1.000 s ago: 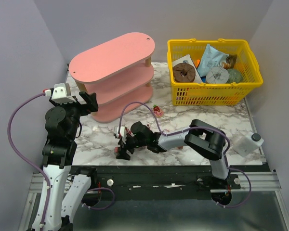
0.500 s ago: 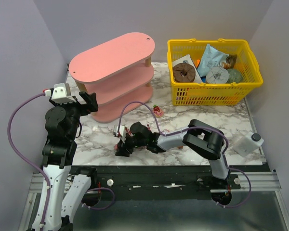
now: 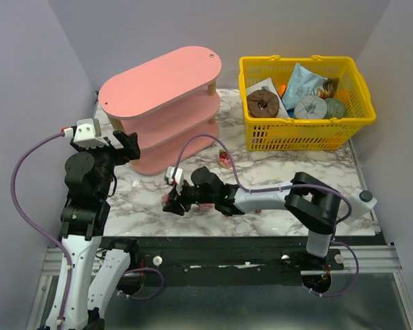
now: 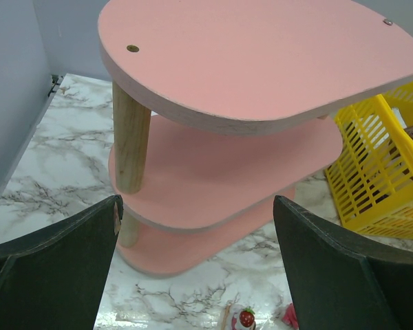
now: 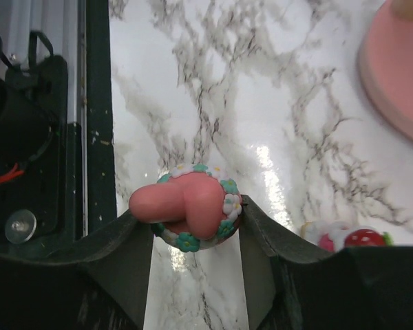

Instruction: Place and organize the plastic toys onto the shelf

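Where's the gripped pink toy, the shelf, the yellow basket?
pink toy (image 5: 193, 210): right wrist view, on its rounded pink body.
shelf (image 3: 162, 75): top external view, middle of its top board.
yellow basket (image 3: 303, 136): top external view, on its near mesh wall.

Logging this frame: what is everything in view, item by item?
shelf: one, pink with pale wooden posts, far left of the table.
basket: one, yellow mesh, far right; holds a brown ring and packets.
held toy: one, pink with a flower band, in the right gripper.
loose toys: at least two, red and white; this one between shelf and basket, another beside the held toy.
bottle: one, white, right table edge, partly hidden.
table: one, white marble.
left gripper: open, raised, facing the shelf.
right gripper: shut on the held toy, near the table's front edge.
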### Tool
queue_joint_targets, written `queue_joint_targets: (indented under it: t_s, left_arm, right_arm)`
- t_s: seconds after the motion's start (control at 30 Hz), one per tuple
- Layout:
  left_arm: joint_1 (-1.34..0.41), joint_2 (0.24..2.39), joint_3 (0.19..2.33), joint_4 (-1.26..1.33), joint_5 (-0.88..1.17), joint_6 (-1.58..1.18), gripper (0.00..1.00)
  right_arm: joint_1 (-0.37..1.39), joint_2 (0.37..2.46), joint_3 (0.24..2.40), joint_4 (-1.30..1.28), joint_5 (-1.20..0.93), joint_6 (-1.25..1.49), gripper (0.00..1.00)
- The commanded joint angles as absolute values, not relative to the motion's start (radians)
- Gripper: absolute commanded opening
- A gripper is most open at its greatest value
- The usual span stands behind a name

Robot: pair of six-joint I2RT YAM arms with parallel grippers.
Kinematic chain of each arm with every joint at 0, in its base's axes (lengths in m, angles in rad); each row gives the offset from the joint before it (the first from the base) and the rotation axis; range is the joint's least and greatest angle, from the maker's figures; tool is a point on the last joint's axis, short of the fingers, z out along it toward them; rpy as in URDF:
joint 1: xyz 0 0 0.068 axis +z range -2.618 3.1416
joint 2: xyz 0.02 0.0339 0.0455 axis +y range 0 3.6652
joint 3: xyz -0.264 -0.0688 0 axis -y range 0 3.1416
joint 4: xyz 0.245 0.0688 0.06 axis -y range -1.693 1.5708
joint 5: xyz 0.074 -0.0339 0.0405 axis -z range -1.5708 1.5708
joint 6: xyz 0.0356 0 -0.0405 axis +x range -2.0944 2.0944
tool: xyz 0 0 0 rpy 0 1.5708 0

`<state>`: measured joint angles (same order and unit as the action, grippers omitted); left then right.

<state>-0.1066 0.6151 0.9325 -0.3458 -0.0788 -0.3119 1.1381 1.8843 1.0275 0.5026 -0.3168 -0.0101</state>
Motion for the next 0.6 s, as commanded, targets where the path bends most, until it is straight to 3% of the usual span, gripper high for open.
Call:
queue_joint_targets:
  t_s: [0.0,0.33,0.57]
  left_arm:
    - [-0.103,0.614,0.922,-0.347,-0.101,-0.316,0.99]
    - [-0.103,0.612,0.920,-0.347,-0.106,-0.318,0.99]
    - [-0.103,0.612,0.919,-0.345,-0.107,-0.321,0.99]
  right_arm:
    - [1.146,1.786,1.068,0.420,-0.184,0.035,0.21]
    - [1.118,1.672,1.249,0.059,0.158,0.150,0.21]
    - [1.008,1.595,1.435,-0.185,0.184,0.227,0.22]
